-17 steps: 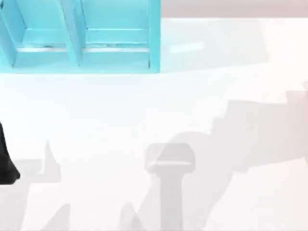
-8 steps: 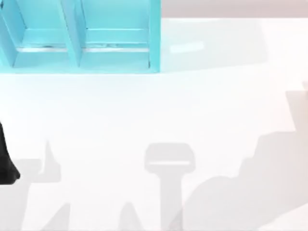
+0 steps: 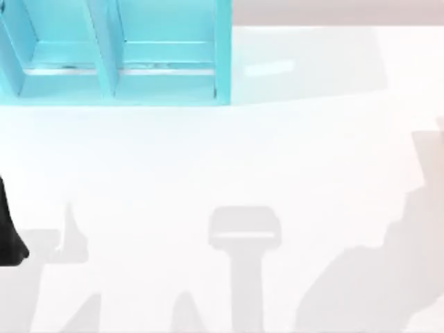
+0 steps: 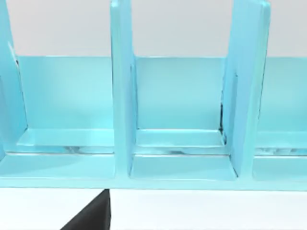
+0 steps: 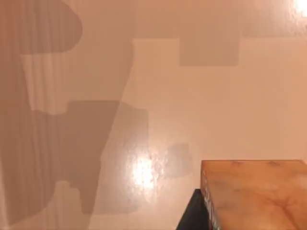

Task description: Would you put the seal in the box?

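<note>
- The seal (image 5: pixel 254 196) hangs close under my right wrist camera, orange-tan speckled end towards the lens. It is up off the surface and not in the box.
- My right claw (image 5: pixel 240 215) is clamped on the seal. One dark finger (image 5: pixel 192 216) presses flat against the block's side, and the other is hidden behind the block.
- The box (image 3: pixel 222 55) is turquoise and sits at the far left corner of the white surface (image 3: pixel 229 159). Its upright dividers (image 4: pixel 122 96) split it into open compartments side by side.
- The surface in front of the box carries grey shadows — a broad one well to the box's right, a T-shaped one nearer the middle.
- My left arm (image 3: pixel 10 232) sits parked at the left edge, well in front of the box. Its wrist camera looks straight into the compartments.
- I cannot tell whether the left claw is apart or together.
</note>
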